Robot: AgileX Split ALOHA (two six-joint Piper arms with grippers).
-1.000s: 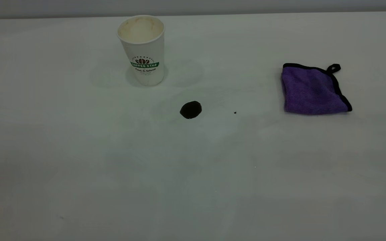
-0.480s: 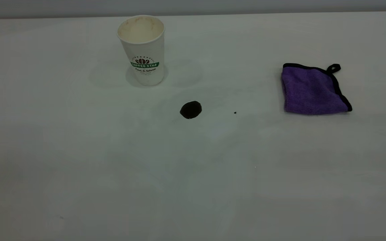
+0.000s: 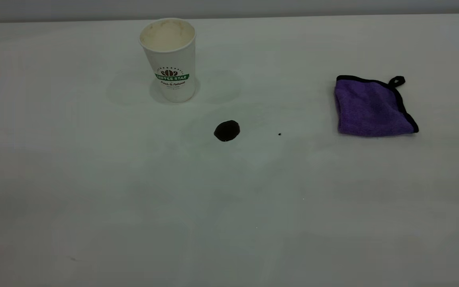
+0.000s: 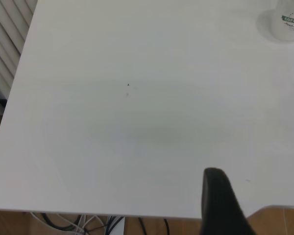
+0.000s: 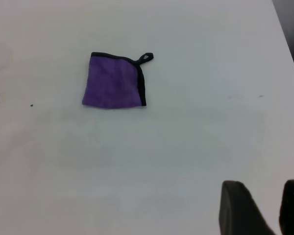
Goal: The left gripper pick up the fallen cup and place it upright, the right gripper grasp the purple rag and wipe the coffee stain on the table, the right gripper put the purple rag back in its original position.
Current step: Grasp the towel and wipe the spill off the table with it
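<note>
Presently the right gripper (image 5: 262, 208) hangs over bare table near its edge, fingers parted with a narrow gap, nothing between them. That is a waiting pose, well apart from the purple rag (image 5: 114, 81). The left gripper (image 4: 255, 205) hangs over its own table edge; one dark finger (image 4: 219, 203) shows and only a sliver of the other, so I read it as wide open and empty.

Outward: the cup (image 3: 169, 59) stands upright at the far side, mouth up, so the left arm's job looks done. The coffee stain (image 3: 226, 130) lies unwiped between cup and rag, nearer the cup. The rag lies flat and folded, loop (image 3: 397, 81) at the far corner. Table (image 3: 134, 219) otherwise plain. Likely next: right arm reaches for the rag.
</note>
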